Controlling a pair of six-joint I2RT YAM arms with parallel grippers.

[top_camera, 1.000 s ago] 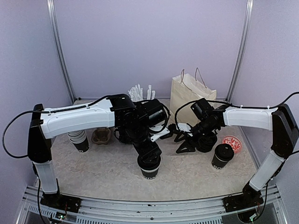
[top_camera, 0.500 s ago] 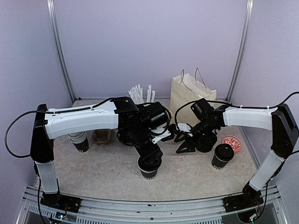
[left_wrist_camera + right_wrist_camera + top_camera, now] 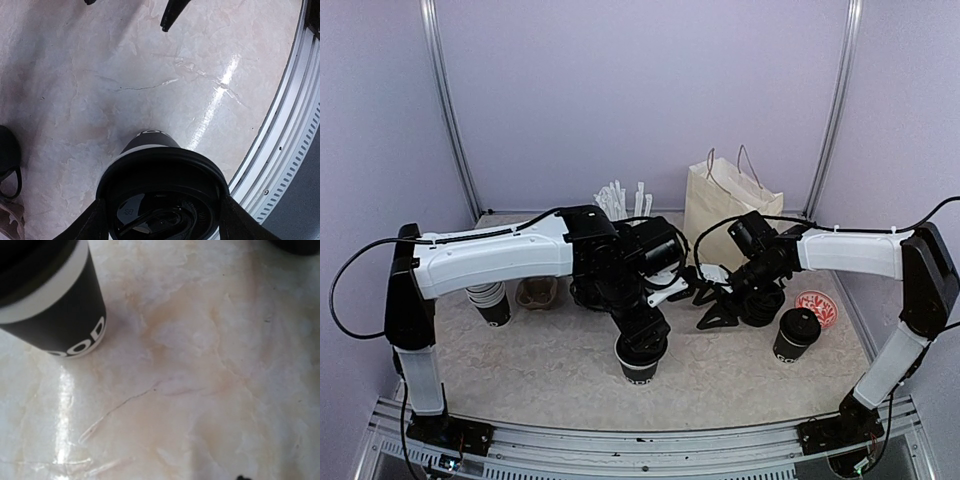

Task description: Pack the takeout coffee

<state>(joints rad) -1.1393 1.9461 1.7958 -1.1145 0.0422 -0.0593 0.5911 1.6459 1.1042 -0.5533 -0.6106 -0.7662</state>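
Note:
A black takeout cup (image 3: pixel 640 364) with its black lid on stands on the table at front centre. My left gripper (image 3: pixel 642 340) is down over it, with a finger (image 3: pixel 92 222) tight against each side of the lid (image 3: pixel 162 200). The same cup, with white lettering near the base, shows in the right wrist view (image 3: pixel 55 305). My right gripper (image 3: pixel 706 308) hovers open and empty just right of it, fingertips (image 3: pixel 168 20) spread. A second lidded cup (image 3: pixel 796 334) stands at the right.
A cream paper bag (image 3: pixel 725 205) stands at the back, with white straws (image 3: pixel 618 198) to its left. A stack of cups (image 3: pixel 492 298) and a brown cup carrier (image 3: pixel 536 291) sit at the left. A dark round object (image 3: pixel 767 303) and a red-and-white disc (image 3: pixel 816 307) lie by my right arm.
My left arm has shifted slightly to the right over the cup since a second ago. The cup and my right arm have stayed put.

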